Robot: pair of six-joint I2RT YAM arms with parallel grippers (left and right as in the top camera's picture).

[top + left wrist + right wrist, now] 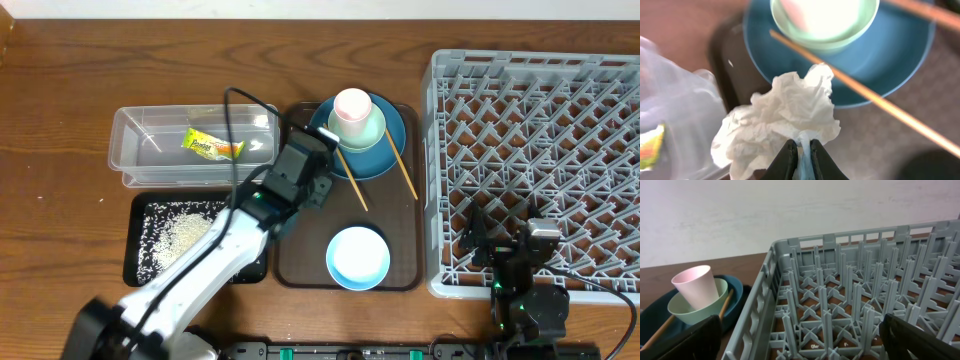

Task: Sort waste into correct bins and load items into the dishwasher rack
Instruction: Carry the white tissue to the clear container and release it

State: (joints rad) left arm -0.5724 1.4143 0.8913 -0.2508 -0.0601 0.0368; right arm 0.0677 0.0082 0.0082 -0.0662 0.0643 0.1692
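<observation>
Pinching the crumpled white tissue, the left tool is shut tight on it, at the edge of the dark blue plate. Next it should probably lift it into the clear tub. The right tool stands wide open.

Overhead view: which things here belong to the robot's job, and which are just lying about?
Job: tissue, wrapper, rice grains, clear tub, black tray, blue plate, green bowl, pink cup, pale bowl, chopsticks, rack.
Lying about: brown tray, table.
</observation>
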